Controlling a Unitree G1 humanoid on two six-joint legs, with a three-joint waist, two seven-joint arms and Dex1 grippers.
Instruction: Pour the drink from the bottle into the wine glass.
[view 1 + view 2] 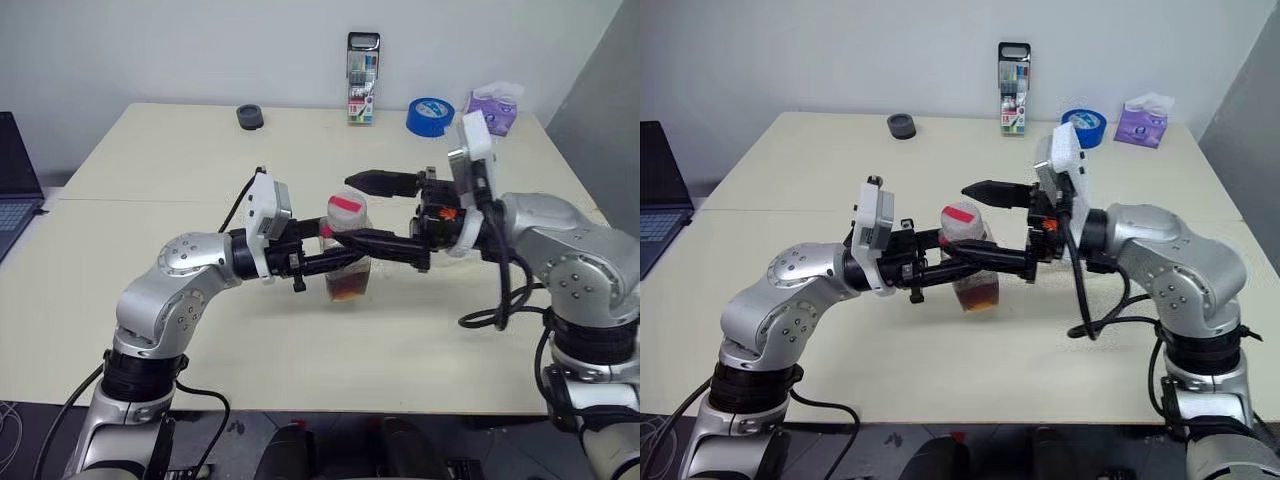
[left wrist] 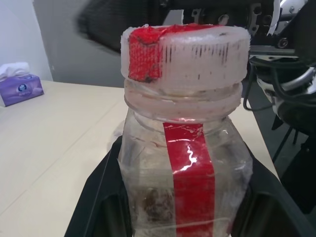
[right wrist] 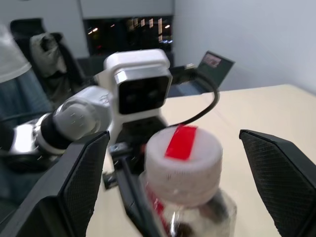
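Standing at the centre of the frame, one bottle (image 1: 347, 260) sits on the cream table (image 1: 160, 160): clear, squarish plastic, one white cap (image 1: 346, 210) with red tape, one vertical red label strip (image 2: 192, 182), a little dark brown drink (image 1: 347, 289) at its bottom. Two grippers meet there: the left gripper (image 1: 335, 257) has its fingers clenched on the bottle's body, while the right gripper (image 1: 385, 210) has its fingers spread wide either side of the cap, apart from it
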